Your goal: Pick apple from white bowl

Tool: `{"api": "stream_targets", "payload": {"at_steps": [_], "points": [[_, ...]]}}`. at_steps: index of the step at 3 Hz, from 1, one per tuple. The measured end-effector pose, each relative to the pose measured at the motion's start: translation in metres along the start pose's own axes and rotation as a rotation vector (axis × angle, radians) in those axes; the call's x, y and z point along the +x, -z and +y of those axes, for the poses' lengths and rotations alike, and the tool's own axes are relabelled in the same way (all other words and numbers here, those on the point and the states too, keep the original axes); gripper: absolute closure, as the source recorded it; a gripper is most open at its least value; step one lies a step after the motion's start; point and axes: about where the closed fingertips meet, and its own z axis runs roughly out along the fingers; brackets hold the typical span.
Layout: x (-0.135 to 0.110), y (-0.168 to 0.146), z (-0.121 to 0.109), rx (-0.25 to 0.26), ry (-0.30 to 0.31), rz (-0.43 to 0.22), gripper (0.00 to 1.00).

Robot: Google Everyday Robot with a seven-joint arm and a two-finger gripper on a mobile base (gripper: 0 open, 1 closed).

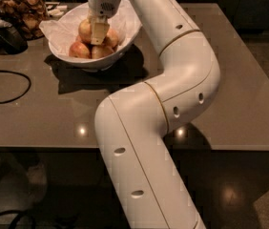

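Observation:
The white bowl point(130, 26), lined with crumpled white paper, stands at the back left of the grey table. Several reddish-yellow apples lie in it. The apple point(84, 29) sits highest, at the back left of the pile. My gripper point(98, 34) reaches down at a slant into the bowl and is right beside this apple, on its right side and touching it. Three smaller apples lie around the gripper: front left point(78, 50), front point(101, 52) and right point(113, 37). The gripper's tip is in plain view against the apples.
A glass jar of brown snacks point(22, 11) stands left of the bowl, with a dark object point(8, 36) in front of it. A black cable point(5, 87) loops on the table's left. My white arm point(172, 80) arches over the table's middle.

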Motion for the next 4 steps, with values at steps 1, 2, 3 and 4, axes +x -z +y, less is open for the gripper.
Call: {"api": "stream_targets", "payload": {"at_steps": [1,2,3,4], "points": [[-0.025,0.022,-0.012,0.076,0.061,-0.061,1.0],[-0.044,0.038,-0.011,0.105,0.131,-0.163,1.0],[-0.058,0.049,-0.005,0.111,0.186,-0.236,1.0],[-0.066,0.063,0.003,0.108,0.212,-0.273,1.0]]}}
